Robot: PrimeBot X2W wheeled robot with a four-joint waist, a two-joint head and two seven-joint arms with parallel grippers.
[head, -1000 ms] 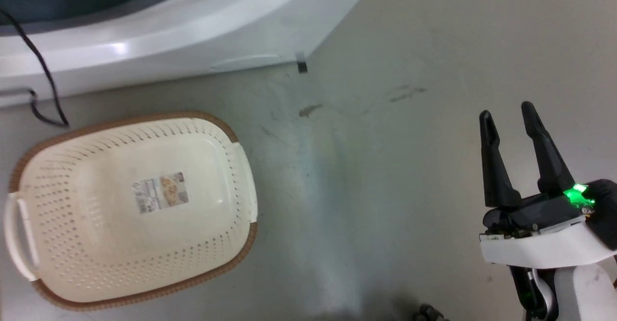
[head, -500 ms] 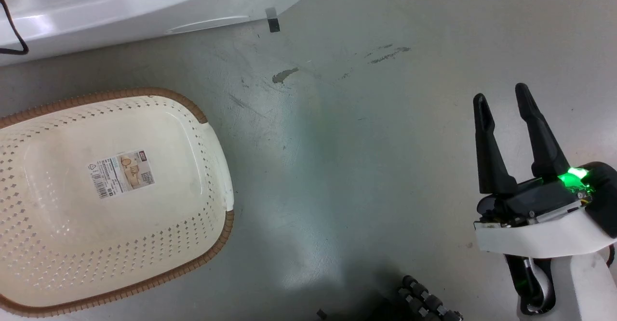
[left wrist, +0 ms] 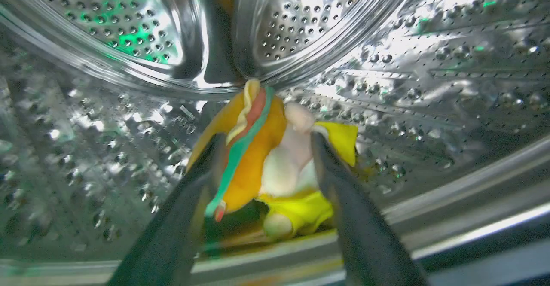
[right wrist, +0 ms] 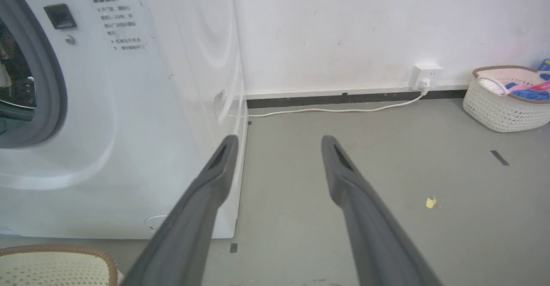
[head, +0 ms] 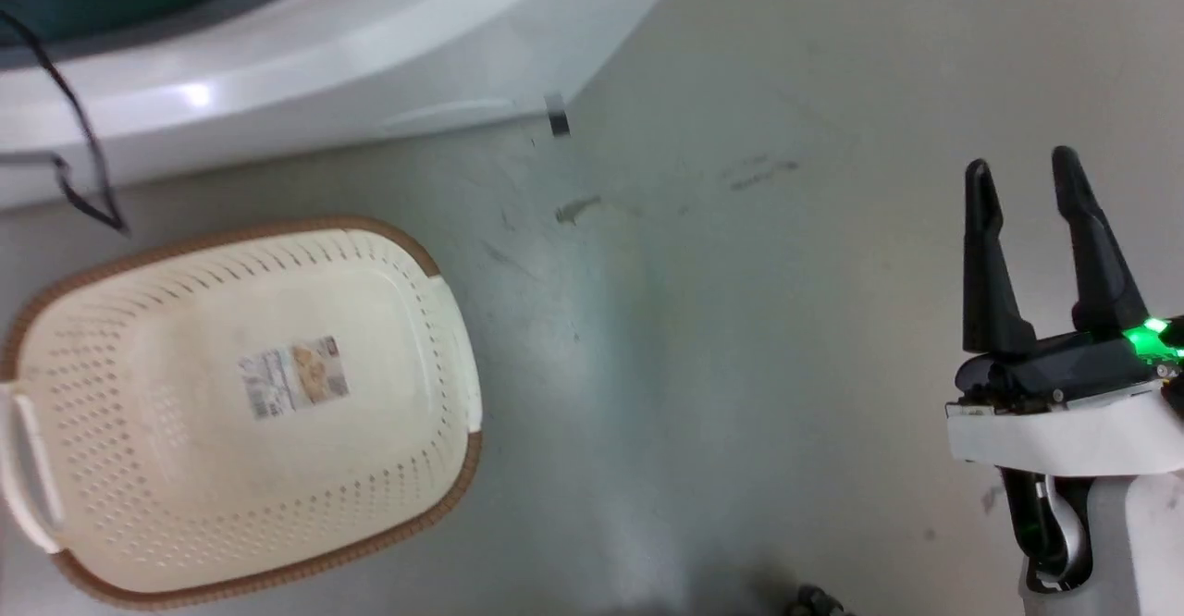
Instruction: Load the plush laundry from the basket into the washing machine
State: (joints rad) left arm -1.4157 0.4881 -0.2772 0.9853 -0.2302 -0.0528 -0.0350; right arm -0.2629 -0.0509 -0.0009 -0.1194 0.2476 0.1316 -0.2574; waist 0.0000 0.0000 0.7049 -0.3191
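Observation:
Deep inside the washing machine's steel drum [left wrist: 408,62], my left gripper [left wrist: 267,140] is open around the plush laundry [left wrist: 253,157], an orange hot-dog toy with green and red stripes, pale pink lumps and a yellow piece. The bundle lies between the two dark fingers just above the drum's front lip. The cream basket [head: 407,320] lies on the floor at the left of the head view, with nothing in it but its paper label. The white washing machine [head: 324,70] runs along the top of that view. At the right, my right gripper [head: 1022,172] stands open over bare floor.
A black cable [head: 74,126] hangs across the washer's front. In the right wrist view the washer [right wrist: 129,127] is at the left. By the far wall are a socket [right wrist: 425,76] with a white cord and a second basket [right wrist: 502,105] of clothes. A yellow scrap [right wrist: 430,202] lies on the grey floor.
The head camera tilted down and then back up, so the whole picture shifted. The basket stays where it was on the floor. My right gripper is still open.

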